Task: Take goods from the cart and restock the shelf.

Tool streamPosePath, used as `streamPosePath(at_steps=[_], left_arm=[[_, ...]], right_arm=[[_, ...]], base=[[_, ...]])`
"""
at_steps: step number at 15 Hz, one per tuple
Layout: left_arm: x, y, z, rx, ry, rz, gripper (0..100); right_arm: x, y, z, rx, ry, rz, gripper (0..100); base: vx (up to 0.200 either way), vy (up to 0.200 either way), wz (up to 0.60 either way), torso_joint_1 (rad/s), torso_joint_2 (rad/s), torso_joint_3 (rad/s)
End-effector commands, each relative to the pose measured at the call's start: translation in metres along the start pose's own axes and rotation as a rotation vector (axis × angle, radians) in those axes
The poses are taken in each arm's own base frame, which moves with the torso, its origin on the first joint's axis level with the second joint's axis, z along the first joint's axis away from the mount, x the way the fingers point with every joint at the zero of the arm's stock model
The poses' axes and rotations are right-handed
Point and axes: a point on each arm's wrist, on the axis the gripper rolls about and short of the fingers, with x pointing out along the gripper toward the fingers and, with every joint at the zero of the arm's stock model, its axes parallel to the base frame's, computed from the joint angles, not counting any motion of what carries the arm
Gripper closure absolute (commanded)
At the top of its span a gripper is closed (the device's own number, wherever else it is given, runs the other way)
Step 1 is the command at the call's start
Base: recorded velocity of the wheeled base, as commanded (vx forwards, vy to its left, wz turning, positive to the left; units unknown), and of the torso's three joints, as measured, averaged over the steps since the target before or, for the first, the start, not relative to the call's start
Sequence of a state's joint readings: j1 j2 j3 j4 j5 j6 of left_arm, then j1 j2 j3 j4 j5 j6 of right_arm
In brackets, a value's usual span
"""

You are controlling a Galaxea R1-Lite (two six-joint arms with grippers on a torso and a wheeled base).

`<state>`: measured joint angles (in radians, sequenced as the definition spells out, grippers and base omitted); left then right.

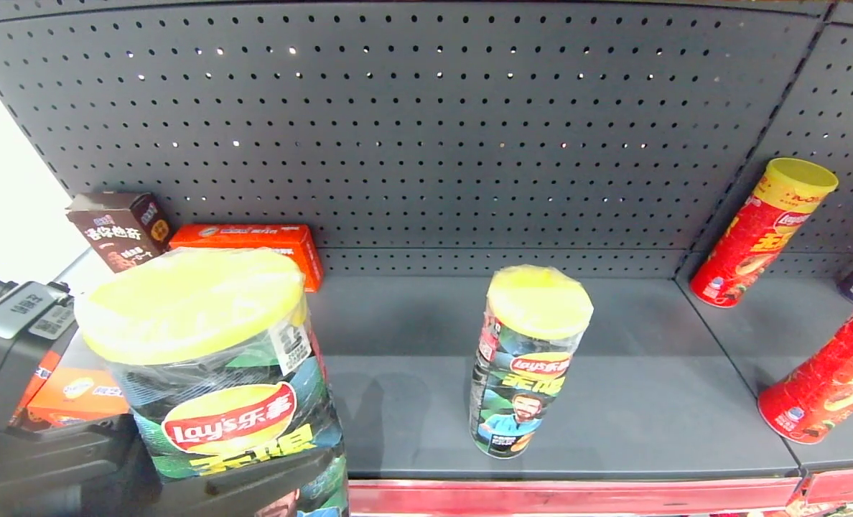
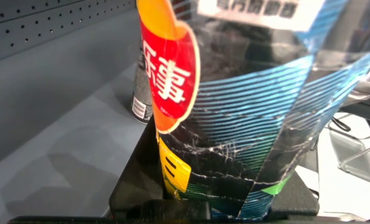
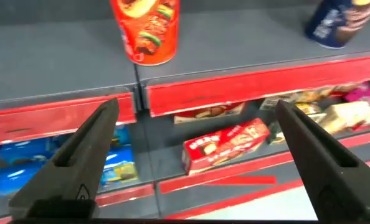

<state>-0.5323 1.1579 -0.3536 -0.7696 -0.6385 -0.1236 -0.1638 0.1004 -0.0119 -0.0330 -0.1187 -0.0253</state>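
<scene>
Left gripper (image 2: pixel 203 208) is clamped on the lower body of a chip canister (image 1: pixel 211 366). The canister's long axis is upright, yellow lid up, logo toward the head camera. It is at the left front of the shelf (image 1: pixel 649 402). Its base is cut off, so I cannot tell whether it touches the shelf. A second canister (image 1: pixel 527 362) stands upright mid-shelf, well apart. Right gripper (image 3: pixel 197 155) has its jaws wide apart, holding nothing, facing the shelf's red edge below a red canister (image 3: pixel 144 31) cut off at the top.
</scene>
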Motion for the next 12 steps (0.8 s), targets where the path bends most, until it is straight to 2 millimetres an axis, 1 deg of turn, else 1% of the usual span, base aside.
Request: streamPosePath(at_steps=[1,2,3,4,5,6,12], left_arm=[[-0.0005,0.0000,-0.0008,-0.002,0.001,0.002,100],[-0.0008,-0.0002,-0.0008,-0.002,0.001,0.002,100],[-0.0012,-0.0006,0.0000,0.001,-0.002,0.002,100],[-0.0012,-0.0006,0.0000,0.001,-0.002,0.002,100],[-0.0004,-0.0007,0.0034,0.008,-0.012,-0.001,100],[0.0001,-0.0003,0.0054,0.012,-0.017,0.000,100],[0.0032,0.0035,0.0051,0.005,-0.003,-0.020,100]], right_arm=[[0.0007,0.0002,-0.0008,-0.030,-0.002,0.005,0],[0.0009,0.0009,-0.0003,-0.020,0.002,0.056,0],[0.0007,0.0029,-0.0019,-0.020,-0.003,0.220,0],[0.0007,0.0029,-0.0019,-0.020,-0.003,0.220,0],[0.0008,0.0023,-0.0066,0.026,0.045,0.180,0],[0.0009,0.0018,-0.0066,0.048,0.047,0.160,0],[0.0009,0.0019,-0.0066,0.026,0.045,0.163,0]], base=[[0.000,0.000,0.00,0.000,0.00,0.000],[0.000,0.000,0.00,0.000,0.00,0.000],[0.000,0.000,0.00,0.000,0.00,0.000],[0.000,0.000,0.00,0.000,0.00,0.000],[0.000,0.000,0.00,0.000,0.00,0.000],[0.000,0.000,0.00,0.000,0.00,0.000],[0.000,0.000,0.00,0.000,0.00,0.000]])
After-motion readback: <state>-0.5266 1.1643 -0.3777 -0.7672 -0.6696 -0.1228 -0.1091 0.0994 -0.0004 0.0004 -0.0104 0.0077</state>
